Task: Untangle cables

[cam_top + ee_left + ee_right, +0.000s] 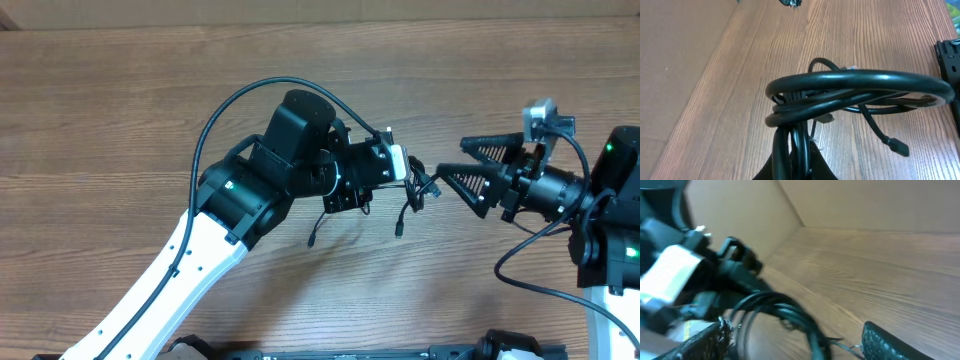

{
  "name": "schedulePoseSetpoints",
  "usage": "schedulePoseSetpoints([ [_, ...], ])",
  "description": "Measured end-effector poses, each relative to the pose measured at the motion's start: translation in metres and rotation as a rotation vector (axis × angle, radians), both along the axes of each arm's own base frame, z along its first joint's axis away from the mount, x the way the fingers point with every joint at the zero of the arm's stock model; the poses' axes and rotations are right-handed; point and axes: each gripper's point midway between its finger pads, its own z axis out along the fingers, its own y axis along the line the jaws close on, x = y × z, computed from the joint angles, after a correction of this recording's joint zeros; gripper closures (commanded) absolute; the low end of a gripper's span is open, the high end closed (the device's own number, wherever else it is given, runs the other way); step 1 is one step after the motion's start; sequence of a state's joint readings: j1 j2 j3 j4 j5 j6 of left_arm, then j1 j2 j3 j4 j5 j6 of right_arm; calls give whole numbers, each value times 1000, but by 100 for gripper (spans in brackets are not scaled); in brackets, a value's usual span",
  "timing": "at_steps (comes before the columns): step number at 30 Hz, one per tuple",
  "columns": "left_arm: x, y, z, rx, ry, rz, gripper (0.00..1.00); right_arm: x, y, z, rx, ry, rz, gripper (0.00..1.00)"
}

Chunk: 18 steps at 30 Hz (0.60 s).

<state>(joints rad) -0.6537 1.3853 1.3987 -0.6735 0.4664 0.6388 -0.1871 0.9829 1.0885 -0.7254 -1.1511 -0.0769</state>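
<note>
- From above, we see the cables in one small clump in the middle of the bench. The clump sits between the two tools.
- The left tool is closed on the clump and has hold of it. Two loose ends trail out below it.
- The right tool is just beside the clump. Its jaws are wide apart and hold nothing.
- No cable lies by itself on the bench. So we think none has been pulled free yet.
- From the left wrist, the cables fill the view. The loops cross over and wrap around each other. They run down into the left tool at the bottom edge, where we cannot see its tips well.
- One plug sticks out low on the right, free of the loops. We think that end would be easy to grab.
- The right wrist view is blurry. We see the right tool's fingers at the bottom corners, far apart. The cables are between them, and as far as we can tell they touch neither finger.
- We think the job has hardly begun. One tool has the clump and the other is lined up, and that is all that is done.
- What is left is nearly everything. The right tool must close on one cable or end and draw it out of the loops. Then each cable must be laid down apart from the others.
</note>
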Motion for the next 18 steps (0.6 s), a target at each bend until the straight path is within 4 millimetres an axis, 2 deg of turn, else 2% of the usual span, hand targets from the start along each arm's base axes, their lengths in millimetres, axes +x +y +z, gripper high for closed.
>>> schedulePoseSetpoints([
  [2,4,-3,6,-21,-31,-1,96,-8,5,5,33,-7,54,20],
  [6,16,-14,33,-104,-145,-10,96,-21,13,11,88,11,130,21],
  [9,18,-18,41,-128,-178,-18,96,-29,22,13,102,10,184,21],
  [11,14,-28,41,-138,-185,-44,96,-35,31,14,102,2,231,25],
  [12,11,-35,38,-139,-181,-61,96,-36,34,14,101,2,243,29],
  [13,10,-44,32,-137,-175,-79,96,-37,37,14,97,4,250,39],
  [14,9,-50,27,-132,-167,-90,96,-37,37,13,93,7,246,53],
  [15,8,-54,25,-136,-167,-101,96,-35,36,11,86,11,234,72],
  [17,7,-58,29,-149,-180,-109,96,-35,36,11,84,13,230,96],
  [18,6,-59,29,-150,-181,-113,96,-35,36,11,84,12,231,96],
])
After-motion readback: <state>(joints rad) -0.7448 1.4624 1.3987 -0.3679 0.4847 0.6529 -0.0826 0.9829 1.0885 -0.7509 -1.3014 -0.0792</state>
